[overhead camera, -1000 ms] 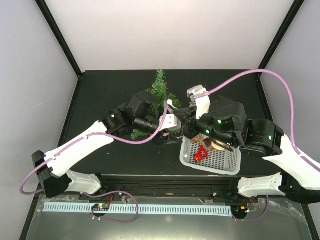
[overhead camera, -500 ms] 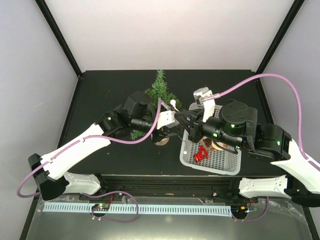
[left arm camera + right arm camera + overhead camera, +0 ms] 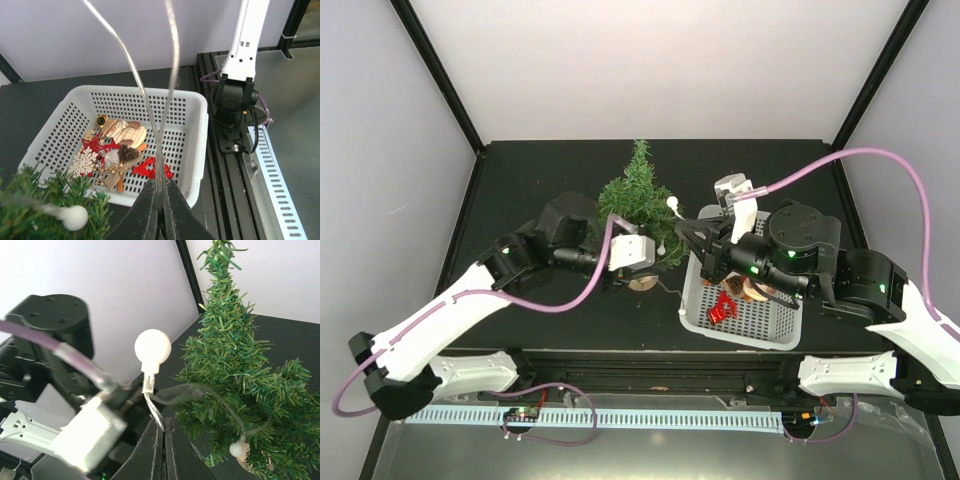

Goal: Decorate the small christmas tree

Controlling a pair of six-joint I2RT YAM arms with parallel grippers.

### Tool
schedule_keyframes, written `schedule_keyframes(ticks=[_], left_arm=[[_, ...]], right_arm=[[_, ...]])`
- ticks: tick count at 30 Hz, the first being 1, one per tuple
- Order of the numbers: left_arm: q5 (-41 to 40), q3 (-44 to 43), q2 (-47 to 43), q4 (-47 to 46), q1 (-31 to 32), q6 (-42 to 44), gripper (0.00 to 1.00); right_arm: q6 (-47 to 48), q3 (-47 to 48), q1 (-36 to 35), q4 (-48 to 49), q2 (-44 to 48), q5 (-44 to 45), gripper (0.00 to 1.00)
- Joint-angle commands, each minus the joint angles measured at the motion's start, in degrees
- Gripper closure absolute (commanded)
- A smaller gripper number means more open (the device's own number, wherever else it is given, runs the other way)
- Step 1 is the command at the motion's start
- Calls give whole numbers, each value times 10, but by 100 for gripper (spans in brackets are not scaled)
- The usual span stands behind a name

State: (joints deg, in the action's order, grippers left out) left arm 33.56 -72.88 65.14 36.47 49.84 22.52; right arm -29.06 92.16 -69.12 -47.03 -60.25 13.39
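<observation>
Two arms, one tree, one basket. The small christmas tree (image 3: 638,195) stands upright on the black table (image 3: 520,175), towards the far middle. Its wooden disc base (image 3: 642,282) sits just left of the white basket (image 3: 750,325).

Both grippers are pressed together on the same thin light string (image 3: 152,407):
- The left gripper (image 3: 160,200) comes in from the left, low beside the tree. Its jaws are squeezed onto two strands of the wire, which rise up out of its wrist view.
- The right gripper (image 3: 162,432) comes in from the right, over the far left corner of the basket. Its jaws pinch the wire just below a round white bulb (image 3: 152,347).

The right wrist camera shows two bulbs. One is that big one close up, and a second bulb (image 3: 237,449) hangs low down against the branches. From above I can make out both bulbs, one at the right edge of the tree.

The basket holds a small heap of ornaments:
- one white snowflake (image 3: 85,160)
- one pinecone (image 3: 127,152)
- one tan figure (image 3: 125,132)
- at least two red pieces, one of them a red ornament (image 3: 152,170) left of the middle

The rest of the heap is too jumbled to count.
</observation>
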Motion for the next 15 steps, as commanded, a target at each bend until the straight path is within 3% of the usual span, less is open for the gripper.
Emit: schedule_keyframes(ticks=[1, 15], left_arm=[[-9, -22, -47, 88, -5, 65, 98], [-62, 11, -148, 172, -24, 127, 98]], right_arm=[[1, -10, -4, -2, 9, 32, 99], [-2, -78, -4, 41, 22, -31, 99]])
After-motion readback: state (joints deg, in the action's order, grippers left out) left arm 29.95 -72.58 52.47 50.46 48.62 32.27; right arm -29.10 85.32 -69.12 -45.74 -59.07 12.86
